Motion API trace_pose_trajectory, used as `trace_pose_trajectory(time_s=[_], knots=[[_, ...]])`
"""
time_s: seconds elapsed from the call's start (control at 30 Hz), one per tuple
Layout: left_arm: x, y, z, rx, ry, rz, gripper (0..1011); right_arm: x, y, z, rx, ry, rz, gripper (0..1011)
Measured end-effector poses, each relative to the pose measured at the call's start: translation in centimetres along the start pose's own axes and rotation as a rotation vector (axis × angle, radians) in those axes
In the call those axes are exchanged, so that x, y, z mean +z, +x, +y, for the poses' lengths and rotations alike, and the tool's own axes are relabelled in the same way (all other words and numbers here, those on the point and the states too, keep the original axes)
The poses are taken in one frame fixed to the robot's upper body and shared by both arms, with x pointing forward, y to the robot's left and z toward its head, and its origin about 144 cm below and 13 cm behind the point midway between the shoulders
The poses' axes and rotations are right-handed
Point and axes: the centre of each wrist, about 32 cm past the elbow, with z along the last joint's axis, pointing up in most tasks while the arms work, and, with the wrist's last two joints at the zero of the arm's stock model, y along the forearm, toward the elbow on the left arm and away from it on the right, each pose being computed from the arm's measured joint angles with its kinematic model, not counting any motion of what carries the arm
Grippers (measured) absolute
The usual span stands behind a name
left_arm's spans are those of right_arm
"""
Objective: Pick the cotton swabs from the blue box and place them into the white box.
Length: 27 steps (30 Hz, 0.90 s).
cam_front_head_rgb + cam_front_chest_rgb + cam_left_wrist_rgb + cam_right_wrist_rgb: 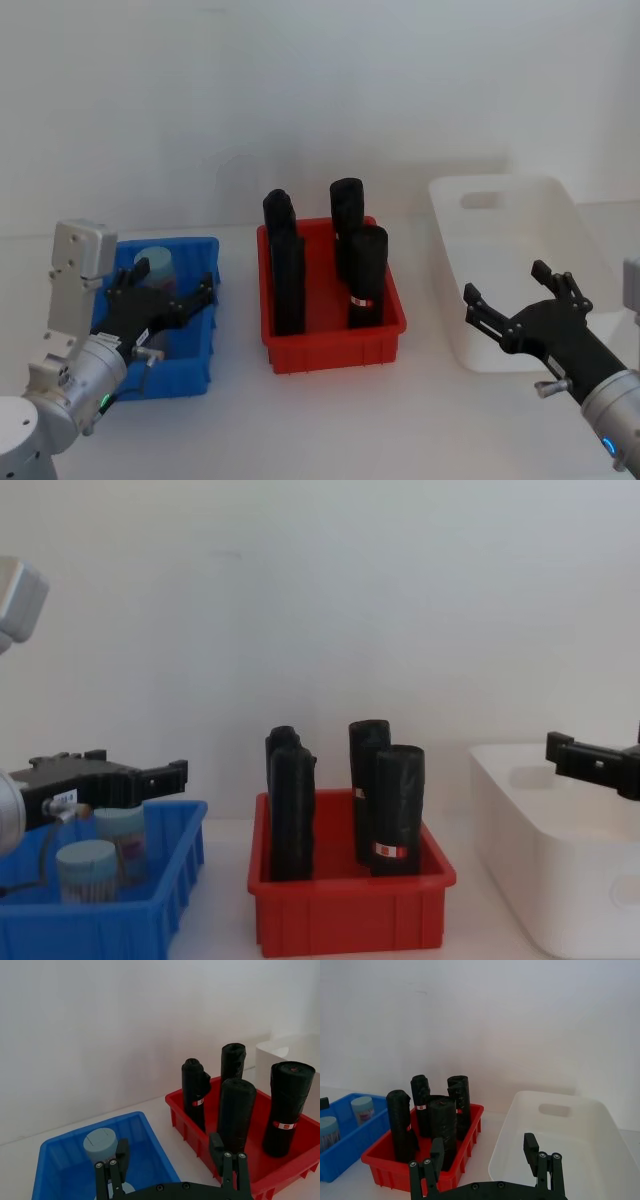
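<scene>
head view: my left gripper (172, 295) hangs spread over the blue box (172, 384), where the cotton swabs (155, 262) stand. right wrist view: my right gripper (485, 1156) is spread too, near the white box (600, 1125). chest view: i count two jars in the blue box.

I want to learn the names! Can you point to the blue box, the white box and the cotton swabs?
blue box (175, 378): head view, front wall.
white box (592, 1112): right wrist view, far inner wall.
cotton swabs (86, 860): chest view, nearer jar's blue cap.
</scene>
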Motion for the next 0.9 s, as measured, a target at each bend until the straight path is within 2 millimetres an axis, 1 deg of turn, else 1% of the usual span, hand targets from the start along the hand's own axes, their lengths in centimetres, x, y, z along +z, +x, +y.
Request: trace_pose_trajectory(time_s=[0.37, 0.9], knots=[[-1.1, 2.6, -0.3, 0.038, 0.060, 0.036, 1000, 0.0, 0.0, 0.0, 0.000, 0.000, 0.000, 1001], [-2.3, 4.5, -1.0, 0.045, 0.132, 0.040, 1000, 0.0, 0.0, 0.0, 0.000, 0.000, 0.000, 1001]])
